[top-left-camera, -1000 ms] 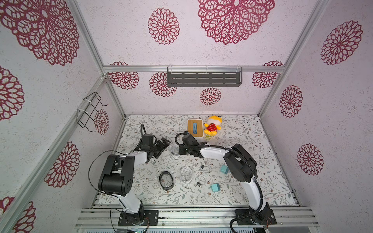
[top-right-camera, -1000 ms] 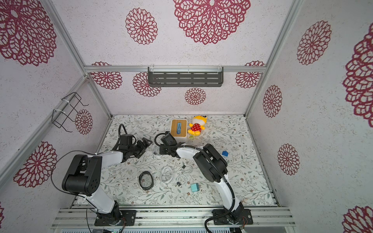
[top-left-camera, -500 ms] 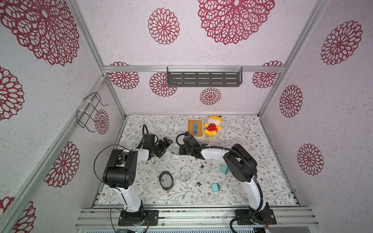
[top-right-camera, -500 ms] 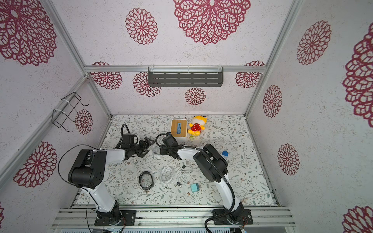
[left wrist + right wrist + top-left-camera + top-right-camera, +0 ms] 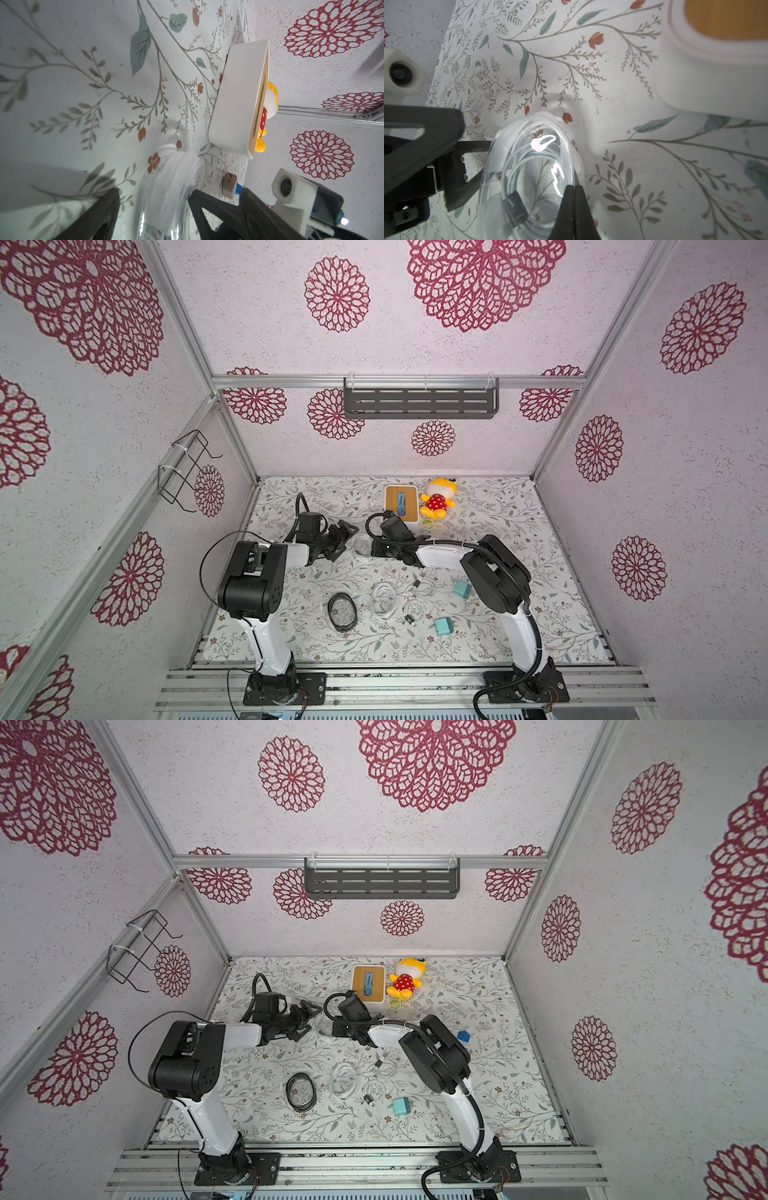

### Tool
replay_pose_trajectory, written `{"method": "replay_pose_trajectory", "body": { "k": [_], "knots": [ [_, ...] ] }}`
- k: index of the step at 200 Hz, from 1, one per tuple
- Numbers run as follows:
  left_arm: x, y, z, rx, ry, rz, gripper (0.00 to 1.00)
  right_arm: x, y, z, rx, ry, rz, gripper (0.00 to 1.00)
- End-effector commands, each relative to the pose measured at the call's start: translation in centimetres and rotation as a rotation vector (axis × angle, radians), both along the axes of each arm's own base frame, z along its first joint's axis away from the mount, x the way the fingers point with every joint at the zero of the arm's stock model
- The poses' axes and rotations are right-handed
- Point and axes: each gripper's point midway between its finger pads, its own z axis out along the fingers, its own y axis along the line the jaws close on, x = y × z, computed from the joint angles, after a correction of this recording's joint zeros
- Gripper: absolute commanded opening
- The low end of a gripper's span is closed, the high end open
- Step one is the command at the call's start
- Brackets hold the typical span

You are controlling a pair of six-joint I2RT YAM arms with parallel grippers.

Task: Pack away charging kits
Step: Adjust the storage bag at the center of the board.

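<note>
Right wrist view puts the work in plain sight. A clear round thin-walled plastic container lies directly under the right pincer, and a coiled thin white cable with a dark end sits inside it. That pincer is closed tight, its tips down at the container's rim. Whether the thin wall is nipped between them I cannot tell. The left pincer faces it from the opposite side with jaws spread wide, one finger either side of the container. A gap shows on at least one side, so it grips nothing.

Judged from this, the step in hand is filling one container: the cable is in, its plug is not. The pale pinkish cube plug adapter stands on the floral mat well beyond the right pincer, toward the mat's right side, past the container and right beside a small dark blue block. A teal cube adapter, a second teal cube adapter and loose white cable coils lie well apart from both pincers, back toward the right arm's base.

The next move probably calls for the left jaws to close gently on the flexible wall, steadying the container without crushing it. That would leave the right pincer free to let go and fetch the pink adapter.
</note>
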Motion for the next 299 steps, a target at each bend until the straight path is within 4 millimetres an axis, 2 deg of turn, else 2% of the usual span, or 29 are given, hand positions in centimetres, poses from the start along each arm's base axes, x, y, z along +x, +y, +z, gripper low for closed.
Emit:
{"method": "replay_pose_trajectory", "body": {
  "k": [1, 24, 60, 62, 65, 100, 135, 166, 183, 209, 227, 230, 243, 274, 288, 299],
  "knots": [
    [-0.8, -0.9, -1.4, -0.002, 0.055, -0.022, 0.91, 0.3, -0.4, -1.0, -0.004, 0.019, -0.014, 0.00],
    [-0.8, -1.4, -1.5, -0.013, 0.060, -0.035, 0.89, 0.4, -0.2, -1.3, 0.000, 0.022, -0.012, 0.00],
    [-0.7, -2.0, -1.8, -0.035, 0.067, -0.046, 0.80, 0.4, 0.3, -1.3, 0.029, 0.027, 0.001, 0.00],
    [-0.9, -2.0, -2.9, -0.033, 0.092, -0.046, 0.80, 0.4, 0.3, -1.3, 0.029, 0.029, 0.000, 0.00],
    [-1.0, -2.0, -3.3, -0.035, 0.099, -0.047, 0.79, 0.4, 0.3, -1.3, 0.029, 0.029, -0.001, 0.00],
    [-1.0, -2.6, -3.5, -0.057, 0.103, -0.061, 0.76, 0.5, 0.6, -1.3, 0.044, 0.032, 0.002, 0.00],
    [-0.9, -2.9, -3.7, -0.069, 0.106, -0.071, 0.77, 0.5, 1.4, -1.5, 0.067, 0.047, 0.022, 0.00],
    [-1.0, -2.7, -3.8, -0.061, 0.115, -0.064, 0.88, 0.4, 1.4, -1.7, 0.068, 0.051, 0.024, 0.00],
    [-1.0, -2.6, -3.6, -0.051, 0.112, -0.061, 0.89, 0.4, 1.4, -1.7, 0.067, 0.052, 0.024, 0.00],
    [-1.1, -2.0, -3.5, -0.009, 0.115, -0.054, 0.92, 0.4, 1.1, -0.7, 0.051, 0.030, 0.033, 0.00],
    [-1.4, -0.9, -3.9, 0.063, 0.141, -0.040, 0.97, 0.6, 0.1, 1.3, 0.017, -0.013, 0.017, 0.20],
    [-1.2, -0.7, -2.7, 0.077, 0.115, -0.036, 0.98, 0.5, 0.0, 1.6, 0.012, -0.019, 0.015, 0.23],
    [-1.4, 0.7, -2.4, 0.173, 0.122, -0.008, 0.98, 0.6, -0.9, 3.4, -0.002, -0.054, -0.002, 0.37],
    [-2.1, 3.9, -1.2, 0.390, 0.153, 0.060, 0.98, 0.2, -2.7, 6.2, -0.046, -0.094, -0.026, 0.49],
    [-2.4, 5.1, -0.7, 0.490, 0.167, 0.085, 0.98, 0.2, -4.4, 7.4, -0.095, -0.118, -0.062, 0.53],
    [-2.5, 5.2, 0.2, 0.547, 0.158, 0.081, 0.99, 0.1, -6.3, 8.4, -0.140, -0.140, -0.102, 0.58]
  ]
}}
